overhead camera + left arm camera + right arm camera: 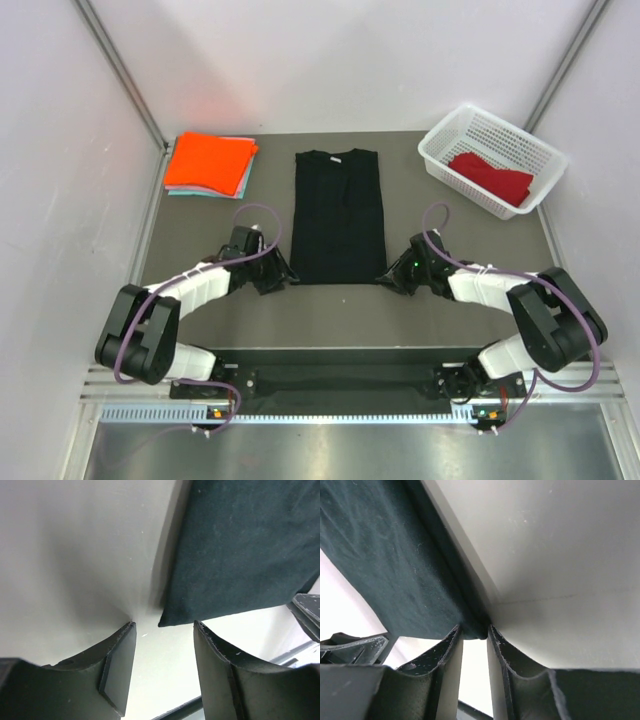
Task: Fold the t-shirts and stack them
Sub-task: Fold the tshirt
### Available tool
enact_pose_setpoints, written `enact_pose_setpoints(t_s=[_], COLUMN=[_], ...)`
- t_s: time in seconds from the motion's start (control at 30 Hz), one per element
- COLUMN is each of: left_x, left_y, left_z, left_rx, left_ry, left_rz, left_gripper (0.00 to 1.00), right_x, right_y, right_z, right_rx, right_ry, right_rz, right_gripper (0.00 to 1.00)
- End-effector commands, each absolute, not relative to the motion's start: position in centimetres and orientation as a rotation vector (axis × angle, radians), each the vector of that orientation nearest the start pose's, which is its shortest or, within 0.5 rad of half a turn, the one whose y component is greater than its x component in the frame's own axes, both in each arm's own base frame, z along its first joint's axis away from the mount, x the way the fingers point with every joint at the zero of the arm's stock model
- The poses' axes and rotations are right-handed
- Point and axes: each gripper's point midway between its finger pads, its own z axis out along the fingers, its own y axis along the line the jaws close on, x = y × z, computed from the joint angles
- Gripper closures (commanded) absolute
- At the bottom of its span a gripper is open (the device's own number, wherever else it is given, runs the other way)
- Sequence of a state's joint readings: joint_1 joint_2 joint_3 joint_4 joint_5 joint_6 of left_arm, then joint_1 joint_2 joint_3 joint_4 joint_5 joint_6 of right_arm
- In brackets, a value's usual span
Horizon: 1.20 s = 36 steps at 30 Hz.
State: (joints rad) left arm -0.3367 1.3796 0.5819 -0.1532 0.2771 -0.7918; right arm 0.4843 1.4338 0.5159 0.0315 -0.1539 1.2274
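Note:
A large black t-shirt (338, 215) lies folded into a long strip at the middle of the table. My left gripper (283, 275) is at its near left corner and is open; the black t-shirt's corner (172, 617) lies just ahead of the fingertips and touches neither finger (120, 660). My right gripper (388, 275) is at the near right corner, with its jaws narrowed but still apart. That corner of the black t-shirt (476, 629) sits between the right gripper (475, 630) tips. An orange t-shirt (208, 160) lies folded on a pale teal one (243, 178) at the back left. A dark red t-shirt (492, 178) lies in the basket.
A white mesh basket (480, 125) stands at the back right, near the right wall. The folded orange and teal stack sits close to the left wall. The arms' bases and a metal rail (340, 385) run along the near edge.

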Motion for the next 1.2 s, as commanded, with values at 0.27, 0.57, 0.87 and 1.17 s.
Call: enact_pose_setpoints(t_s=[0.27, 0.57, 0.87, 1.17], left_x=[25.2, 25.6, 25.4, 22.2], left_y=[-17.8, -18.1, -18.2, -19.4], left_z=[2.0, 1.8, 3.0, 5.4], left_rx=[-0.486, -0.471, -0.377, -0.228], left_ry=[2.627, 2.621, 2.623, 2.622], left_rz=[-0.787, -0.77, -0.691, -0.602], left_gripper=[0.47, 0.74, 1.0, 1.0], right_x=[24.3, 24.4, 22.7, 20.5], right_y=[19.1, 18.1, 16.9, 14.0], right_z=[0.4, -0.4, 0.1, 2.5], right_rx=[0.908, 0.898, 0.767, 0.611], right_ry=[2.543, 2.504, 2.557, 2.575], right_rz=[0.708, 0.662, 0.59, 0.455], right_gripper=[0.62, 0.85, 1.0, 1.0])
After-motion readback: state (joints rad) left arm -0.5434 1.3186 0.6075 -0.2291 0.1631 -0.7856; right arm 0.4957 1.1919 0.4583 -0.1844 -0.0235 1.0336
